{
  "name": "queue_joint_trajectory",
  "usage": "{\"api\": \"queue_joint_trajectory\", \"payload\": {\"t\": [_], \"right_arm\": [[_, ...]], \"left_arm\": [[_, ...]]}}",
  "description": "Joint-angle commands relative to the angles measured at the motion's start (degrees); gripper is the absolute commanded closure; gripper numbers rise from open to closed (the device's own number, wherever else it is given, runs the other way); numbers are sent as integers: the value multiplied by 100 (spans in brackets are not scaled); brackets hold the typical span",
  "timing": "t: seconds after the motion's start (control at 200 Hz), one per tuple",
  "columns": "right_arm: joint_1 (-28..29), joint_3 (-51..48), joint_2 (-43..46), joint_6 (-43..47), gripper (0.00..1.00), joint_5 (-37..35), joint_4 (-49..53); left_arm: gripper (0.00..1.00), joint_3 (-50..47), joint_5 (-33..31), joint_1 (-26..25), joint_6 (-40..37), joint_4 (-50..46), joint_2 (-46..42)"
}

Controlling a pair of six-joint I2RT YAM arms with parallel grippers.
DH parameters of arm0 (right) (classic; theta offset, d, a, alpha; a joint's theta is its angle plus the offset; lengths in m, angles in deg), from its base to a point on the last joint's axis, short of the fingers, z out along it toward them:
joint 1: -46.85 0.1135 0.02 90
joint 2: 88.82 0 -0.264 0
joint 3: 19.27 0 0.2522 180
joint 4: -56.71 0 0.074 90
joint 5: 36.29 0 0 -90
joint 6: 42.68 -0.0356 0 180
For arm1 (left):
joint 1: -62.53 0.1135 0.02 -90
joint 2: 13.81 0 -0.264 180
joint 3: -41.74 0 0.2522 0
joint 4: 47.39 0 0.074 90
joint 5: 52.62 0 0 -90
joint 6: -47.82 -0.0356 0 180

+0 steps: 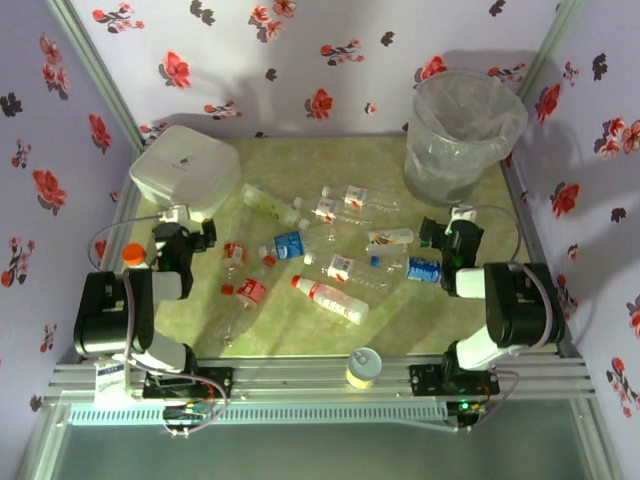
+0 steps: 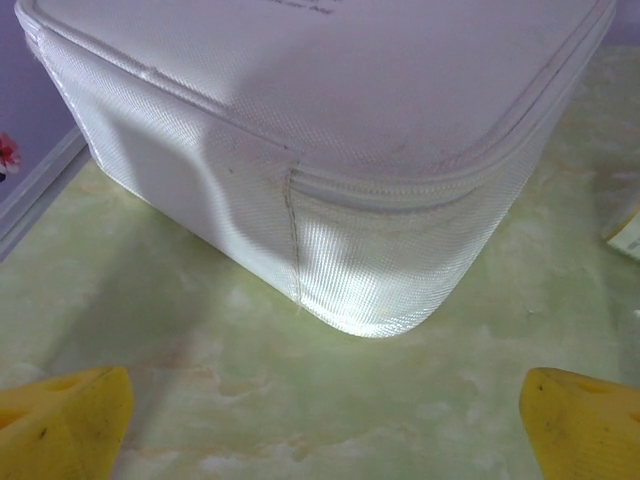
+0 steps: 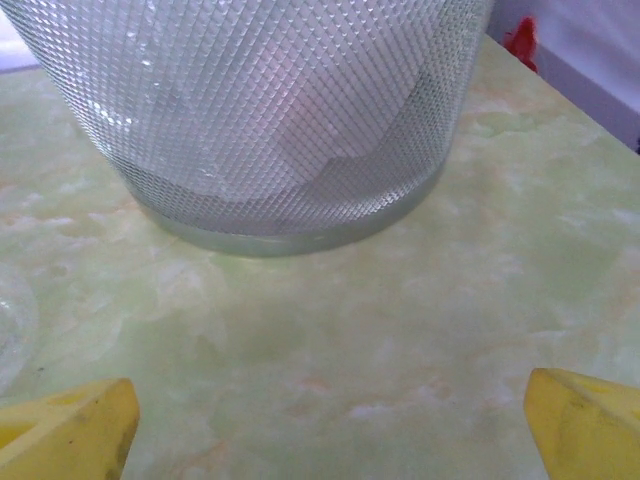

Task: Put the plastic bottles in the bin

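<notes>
- Nearest me, a short yellow can stands upright on the front rail between the two arm bases, set apart from the pile as if it isn't meant to go.
- An orange-capped bottle sits close against the left arm, also off to one side of the rest.
- Across the middle of the bench the plastic bottles lie on their sides, scattered and pointing every which way, some touching. All I can count are out on the bench, so I'd judge the job is barely started.
- The left end effector is spread wide with nothing between its yellow fingers. It hangs low, facing the corner of the white box rather than any bottle.
- The right end effector is likewise wide apart and empty, aimed at the foot of the bin. The blue-labelled bottle lies just beside that arm, probably the handiest first pick.
- Farthest off, the bin stands upright in the far right corner, lined with a bag, its mouth open to take drops from above.
</notes>
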Motion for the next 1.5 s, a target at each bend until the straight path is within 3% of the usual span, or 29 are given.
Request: {"api": "queue_joint_trajectory", "payload": {"t": [0.0,0.115,0.2,0.3,0.425,0.545,0.665,0.855,0.97,1.135,1.4,1.495], "right_arm": [[-18,556,862,-201,0,-438,1252],[63,1247,1464,-466,0,-632,3010],[257,1704,1771,-831,0,-886,4305],[493,2125,1976,-1244,0,-1135,5570],[543,2587,1813,-1515,0,-548,6609],[561,3069,1549,-1587,0,-115,7303],[557,3287,1402,-1699,0,211,7429],[569,3342,1336,-1832,0,629,7356],[563,3470,1337,-1742,0,803,7517],[592,3728,1379,-1763,0,1260,7700],[1202,4397,1428,-2002,0,2338,7474],[1563,4581,1286,-2294,0,3131,6792]], "left_arm": [[0,489,-213,-104,-79,-1279,-942],[0,1207,-784,-345,509,-3621,-1738],[0,1617,-856,-546,1082,-5128,-1972],[5,1875,-848,-1050,1545,-6343,-2017],[12,1960,-767,-1662,1828,-7261,-1871],[19,2020,-283,-1757,1931,-7598,-1621],[20,2097,566,-1778,2020,-7388,-1274],[20,2080,971,-1858,2226,-6997,-439],[29,2097,875,-1868,2313,-6884,-169],[50,2545,534,-1940,2176,-7361,-63],[54,3693,-45,-2040,1627,-8562,-623],[57,4089,317,-2340,1381,-8544,-814]]}}
